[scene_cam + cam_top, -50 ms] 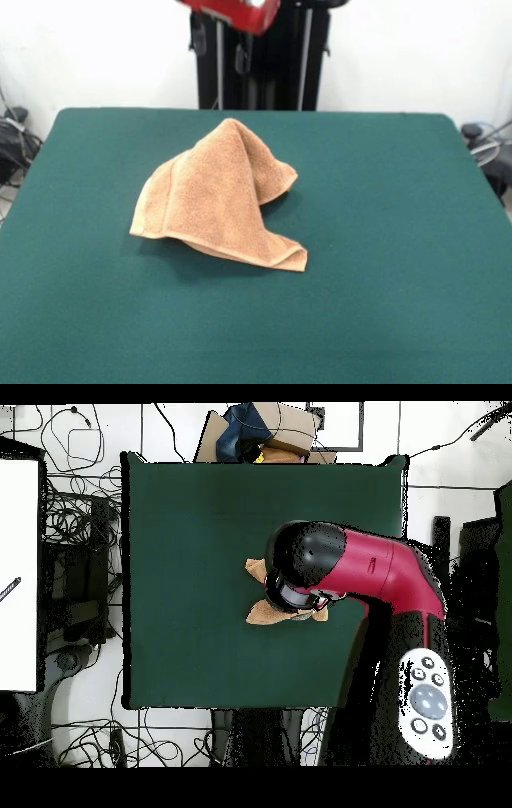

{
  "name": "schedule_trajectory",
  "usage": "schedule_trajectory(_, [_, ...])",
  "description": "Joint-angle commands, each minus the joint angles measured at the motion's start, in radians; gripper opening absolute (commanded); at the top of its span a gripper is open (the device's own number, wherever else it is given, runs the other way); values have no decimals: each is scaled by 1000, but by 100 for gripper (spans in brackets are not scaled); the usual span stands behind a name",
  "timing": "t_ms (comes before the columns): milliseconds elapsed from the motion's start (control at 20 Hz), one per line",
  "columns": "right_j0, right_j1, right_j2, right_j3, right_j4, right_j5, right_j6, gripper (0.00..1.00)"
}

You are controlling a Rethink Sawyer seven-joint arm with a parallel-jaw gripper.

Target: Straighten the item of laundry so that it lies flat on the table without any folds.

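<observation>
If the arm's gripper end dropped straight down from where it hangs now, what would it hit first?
Most likely the towel: in the overhead view the arm covers most of it. The gripper itself can be seen there, over the towel; the table lies beneath.

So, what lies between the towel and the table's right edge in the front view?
Nothing: only bare green table right of the towel, in the front view.
</observation>
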Motion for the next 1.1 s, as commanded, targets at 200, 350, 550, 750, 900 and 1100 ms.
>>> schedule_trajectory(200, [-79,35,21,216,-57,-307,10,100])
schedule_trajectory(350, [-114,101,39,245,-118,-477,-19,100])
schedule_trajectory(550, [-170,151,67,282,-181,-686,-55,100])
schedule_trajectory(750, [-176,188,58,284,-228,-794,-24,100])
schedule_trajectory(900, [-150,207,33,274,-246,-831,19,100])
schedule_trajectory(1100, [-117,223,6,268,-241,-846,70,100])
